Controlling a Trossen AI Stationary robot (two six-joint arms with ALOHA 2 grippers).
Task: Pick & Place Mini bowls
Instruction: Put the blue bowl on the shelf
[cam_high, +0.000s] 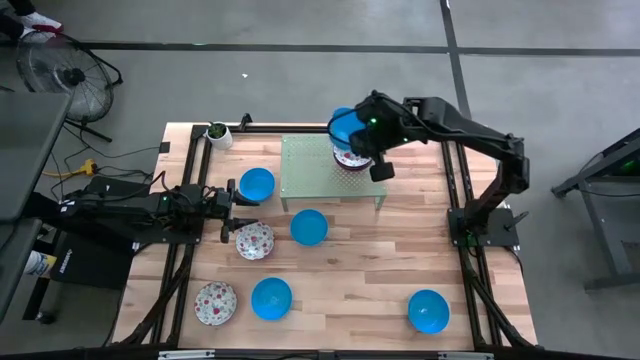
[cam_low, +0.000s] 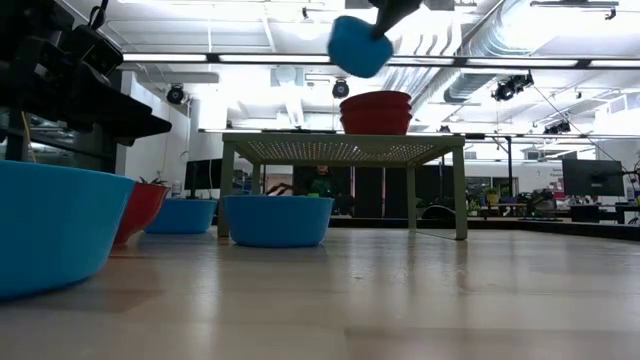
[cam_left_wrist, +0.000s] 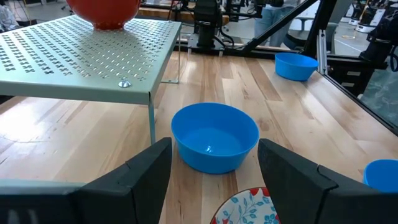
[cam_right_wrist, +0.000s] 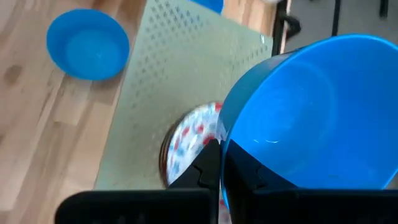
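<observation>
My right gripper (cam_right_wrist: 222, 163) is shut on a plain blue mini bowl (cam_high: 343, 124), held high over the green perforated stand (cam_high: 305, 170). A stack of floral mini bowls (cam_high: 350, 157), red outside (cam_low: 376, 112), rests on the stand below it. My left gripper (cam_high: 228, 206) waits open at the table's left, with a floral bowl (cam_left_wrist: 245, 208) low between its fingers and a blue bowl (cam_left_wrist: 214, 137) ahead. More blue bowls (cam_high: 257, 183) (cam_high: 271, 298) (cam_high: 428, 310) and floral bowls (cam_high: 254, 240) (cam_high: 215, 303) sit on the table. My right gripper holds the blue bowl by its rim (cam_right_wrist: 222, 146), one finger (cam_right_wrist: 249, 171) inside the bowl and one outside. The fingers slant down from above. The bowl (cam_low: 360, 45) hangs tilted, lifted clear above the stacked bowls on the stand.
A small white pot with a green plant (cam_high: 218, 134) stands at the table's far left corner. Black frame rails (cam_high: 455, 180) run along the table's sides. Bare wood lies between the near bowls.
</observation>
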